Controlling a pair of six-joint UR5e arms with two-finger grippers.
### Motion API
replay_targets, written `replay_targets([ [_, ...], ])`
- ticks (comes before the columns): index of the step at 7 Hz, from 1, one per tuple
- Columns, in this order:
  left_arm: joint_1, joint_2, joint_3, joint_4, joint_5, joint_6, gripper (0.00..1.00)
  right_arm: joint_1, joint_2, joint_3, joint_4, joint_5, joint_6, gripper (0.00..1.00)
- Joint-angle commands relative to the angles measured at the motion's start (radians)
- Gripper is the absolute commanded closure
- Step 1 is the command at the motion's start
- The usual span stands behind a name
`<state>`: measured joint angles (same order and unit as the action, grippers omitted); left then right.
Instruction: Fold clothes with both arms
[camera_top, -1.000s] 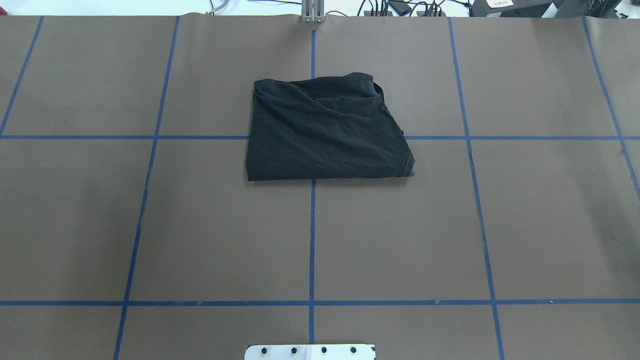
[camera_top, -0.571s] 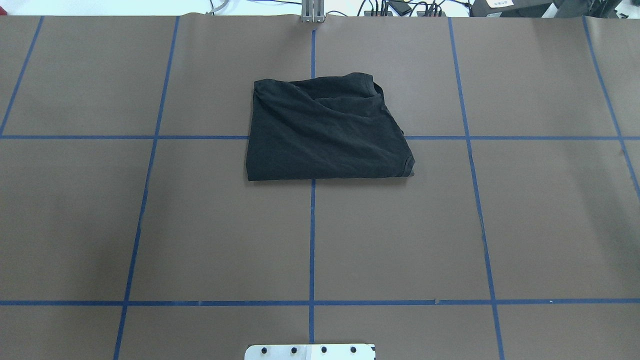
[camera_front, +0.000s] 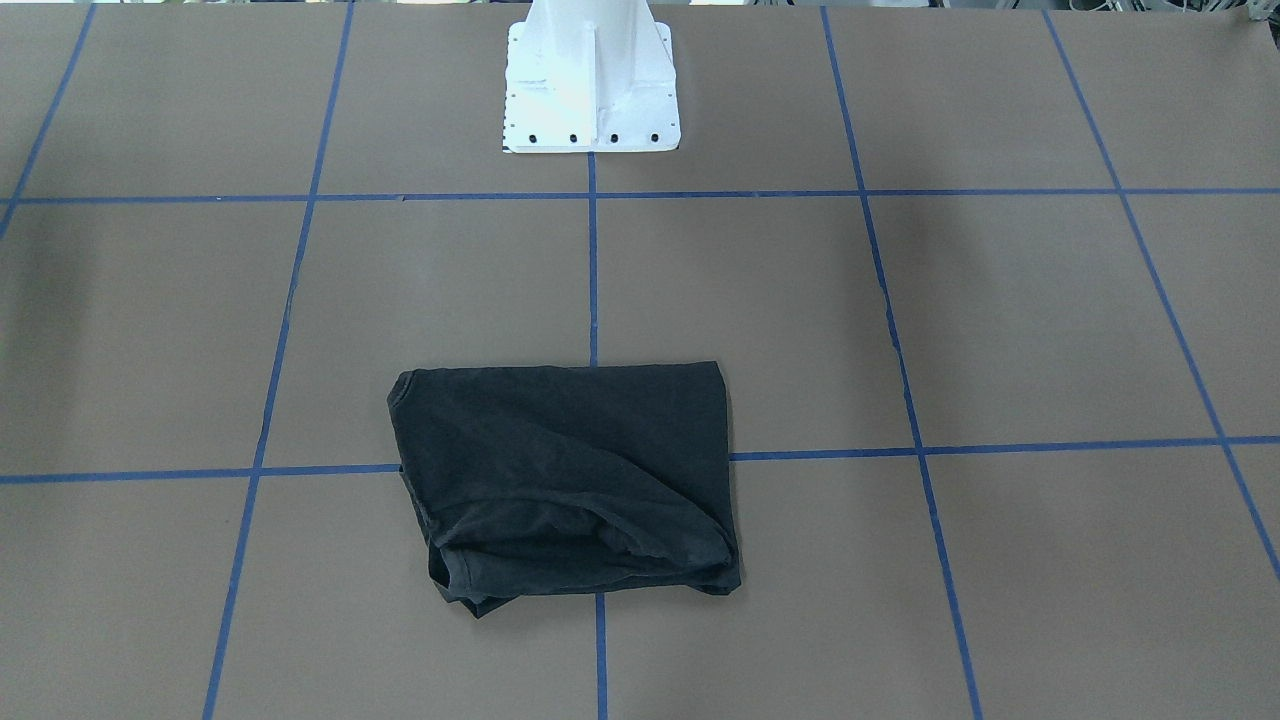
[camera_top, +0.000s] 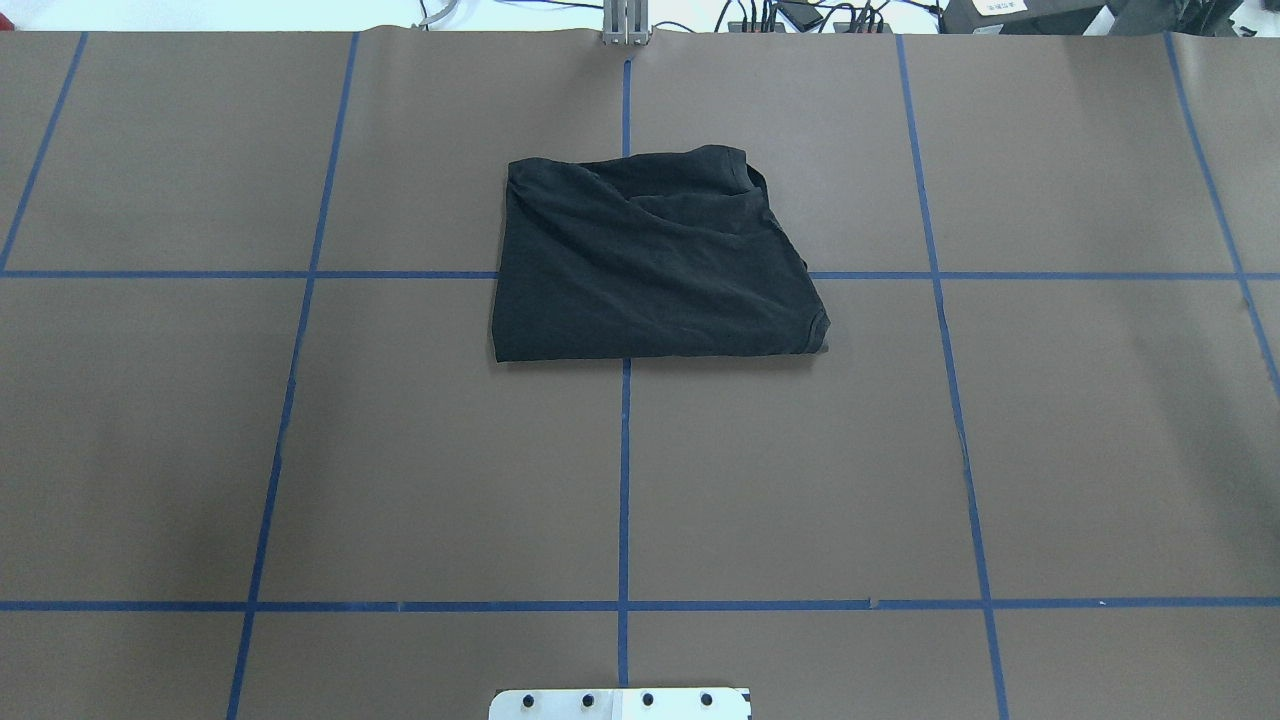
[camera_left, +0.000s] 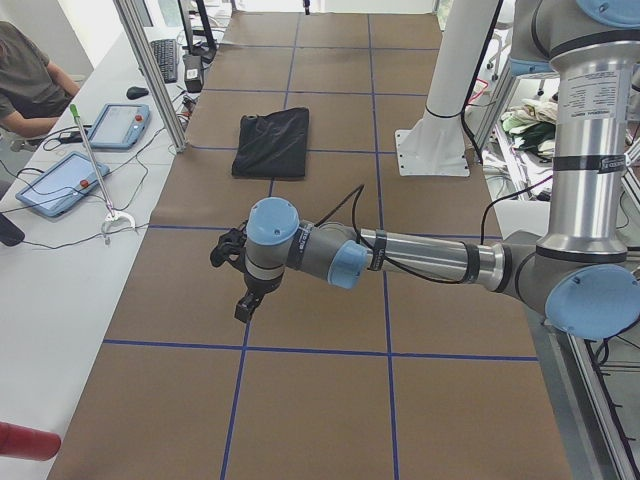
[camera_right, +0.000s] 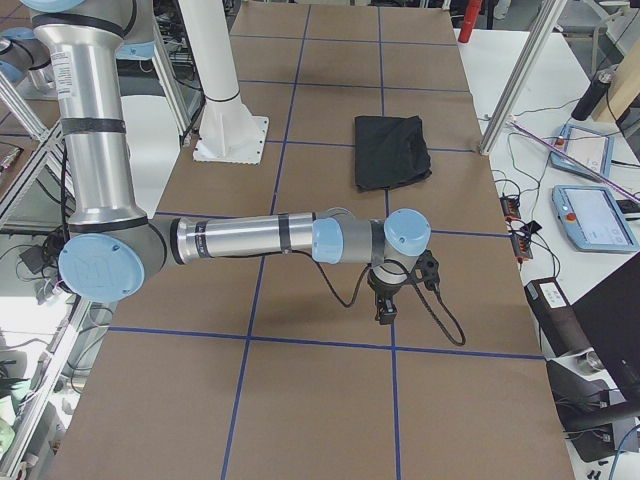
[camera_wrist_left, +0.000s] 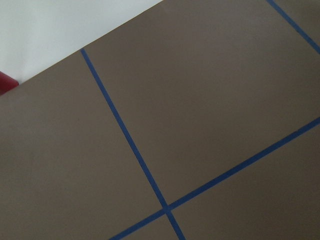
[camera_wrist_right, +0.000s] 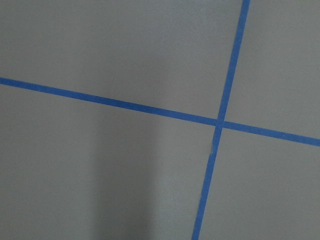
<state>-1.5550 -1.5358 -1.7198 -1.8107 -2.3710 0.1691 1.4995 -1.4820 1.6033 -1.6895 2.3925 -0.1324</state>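
T-shirt (camera_top: 650, 265), folded to a compact rectangle, lies unmoved over the last second on the tabletop (camera_top: 450, 480), astride the centre tape line (camera_top: 623, 480). Left arm (camera_left: 430, 258) and right arm (camera_right: 240, 238) hang well apart from it; you cannot tell how wide their jaws stand. Treat the fold as likely complete.

Left end effector (camera_left: 244, 308), jaw opening can't be told

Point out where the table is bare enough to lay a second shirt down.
Widest free patch: the squares between the T-shirt and the white base plate. The squares either side of the shirt are bare too. Further out, the left hand and right hand hang over the end squares.
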Motion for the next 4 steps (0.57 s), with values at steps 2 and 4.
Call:
replay_targets([
  [2,0.001,0.107,-0.099,-0.007,-0.02,-0.005,0.0,-0.001,-0.001,0.018,-0.042,-0.002,0.0,0.0],
  [4,0.004,0.123,-0.092,-0.006,-0.017,-0.005,0.0,-0.001,-0.017,0.021,-0.035,-0.015,0.0,0.0],
])
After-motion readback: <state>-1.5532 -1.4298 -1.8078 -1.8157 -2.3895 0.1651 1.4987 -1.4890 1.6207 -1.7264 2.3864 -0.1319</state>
